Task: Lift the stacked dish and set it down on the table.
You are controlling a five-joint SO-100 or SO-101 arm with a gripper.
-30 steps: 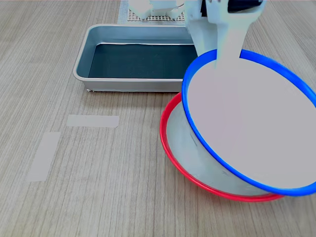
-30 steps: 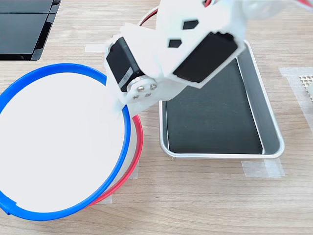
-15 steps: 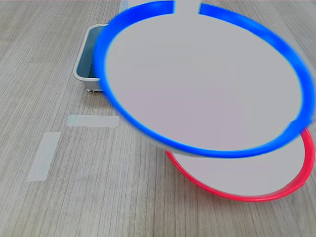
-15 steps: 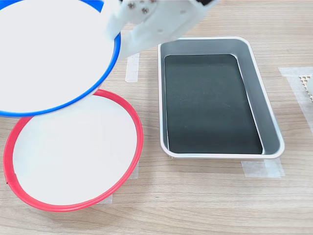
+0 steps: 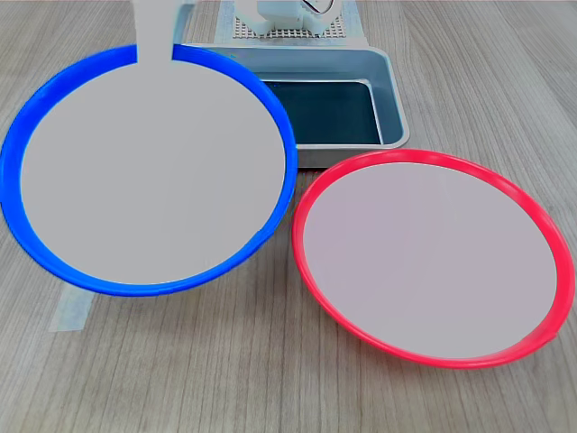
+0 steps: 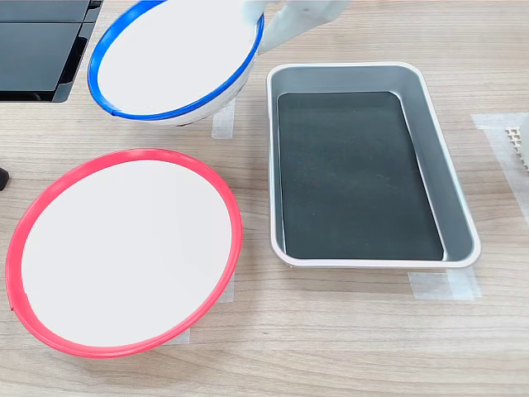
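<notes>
The stacked dish (image 5: 149, 176), blue-rimmed with a pale inside, is off the red-rimmed dish (image 5: 428, 257) and sits to its left in the first exterior view. In the second exterior view the blue dish (image 6: 173, 58) is tilted at the top left, low over the table (image 6: 331, 339); whether it touches the wood cannot be told. My gripper (image 5: 155, 52) is shut on the far rim, a white finger lying over the blue edge. In the second exterior view the gripper (image 6: 260, 23) holds the dish's right rim. The red-rimmed dish (image 6: 124, 252) rests flat on the table (image 5: 225, 370).
A grey metal tray (image 6: 459, 207) with a dark bottom lies beside both dishes, its rim (image 5: 397, 117) behind the red one. Pale tape strips (image 6: 442, 285) mark the wood. A black object (image 6: 41, 41) lies at the second exterior view's top left. The arm's white perforated base (image 5: 288, 27) is behind the tray.
The blue dish was lifted off the red dish, swung across to the first exterior view's left and lowered toward the table. The red dish is now fully uncovered.
</notes>
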